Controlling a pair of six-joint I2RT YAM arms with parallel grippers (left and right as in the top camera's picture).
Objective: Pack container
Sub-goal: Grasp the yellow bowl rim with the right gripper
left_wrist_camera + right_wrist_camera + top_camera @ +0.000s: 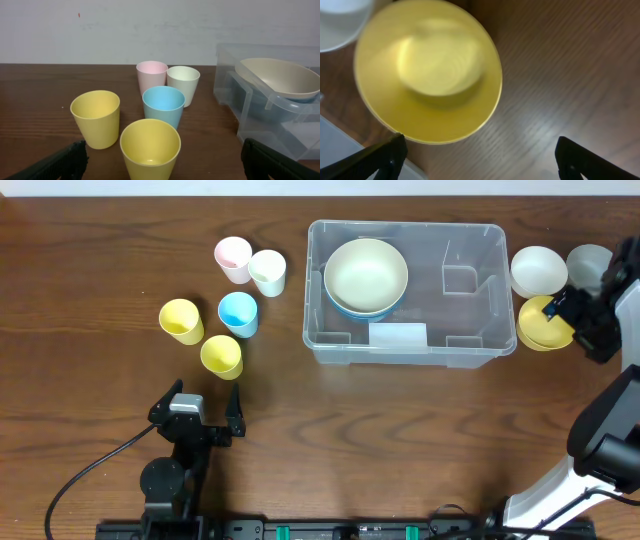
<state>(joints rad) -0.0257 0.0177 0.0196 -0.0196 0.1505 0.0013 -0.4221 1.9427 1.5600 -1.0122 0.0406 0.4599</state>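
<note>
The clear container [462,318] stands at the table's middle right and holds a cream bowl [366,272] stacked on a blue bowl; it also shows in the left wrist view [260,125]. My right gripper [563,312] is open and empty, hovering over a yellow bowl [540,330] just right of the container. In the right wrist view the yellow bowl [427,70] lies ahead of the open fingers [480,160]. My left gripper [205,398] is open and empty, just short of the nearest yellow cup [150,147].
Several cups stand left of the container: pink [233,258], pale green [268,272], blue [238,313] and two yellow [181,320] [221,356]. A white bowl [539,270] and a grey bowl [588,265] sit behind the yellow bowl.
</note>
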